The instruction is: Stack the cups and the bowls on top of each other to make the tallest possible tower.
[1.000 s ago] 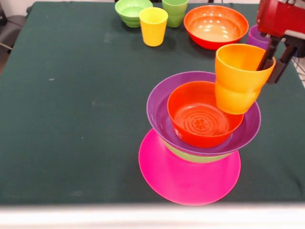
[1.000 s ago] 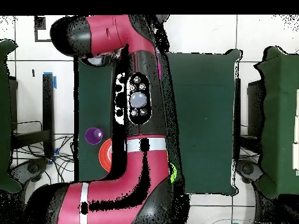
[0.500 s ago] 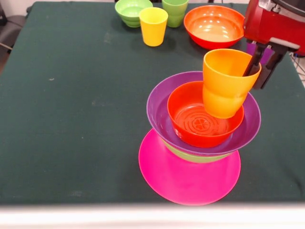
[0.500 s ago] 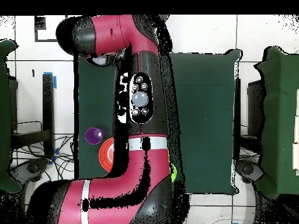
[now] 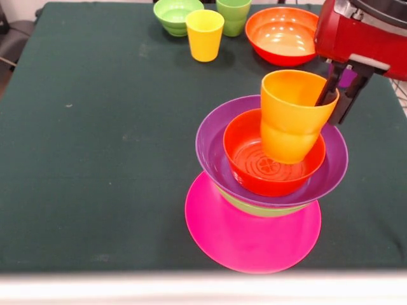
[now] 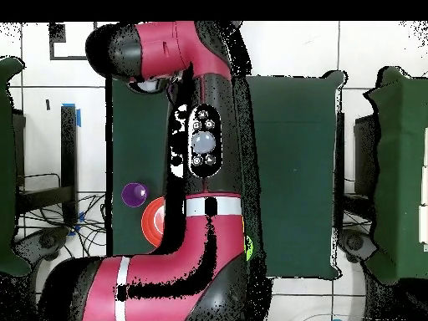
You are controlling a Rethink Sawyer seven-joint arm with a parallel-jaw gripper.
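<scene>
The tower stands at the front right in the front view: a wide pink base [image 5: 245, 244], a light green bowl [image 5: 261, 208], a wide purple bowl [image 5: 210, 143] and an orange-red bowl [image 5: 251, 168] nested on top. My gripper [image 5: 332, 105] is shut on the rim of the orange cup [image 5: 289, 117], one finger inside and one outside. The cup hangs slightly tilted, just above the right half of the top orange-red bowl. In the overhead view my arm [image 6: 201, 150] hides the tower and the gripper.
At the table's far edge stand a yellow cup [image 5: 205, 35], a green bowl [image 5: 175, 15], a light green cup [image 5: 233, 14] and a second orange-red bowl [image 5: 283, 35]. A purple cup [image 5: 347, 77] peeks out behind the gripper and also shows in the overhead view [image 6: 134, 194].
My gripper has carried the orange cup leftward and slightly down, from beside the purple bowl's right rim to over the top orange-red bowl.
</scene>
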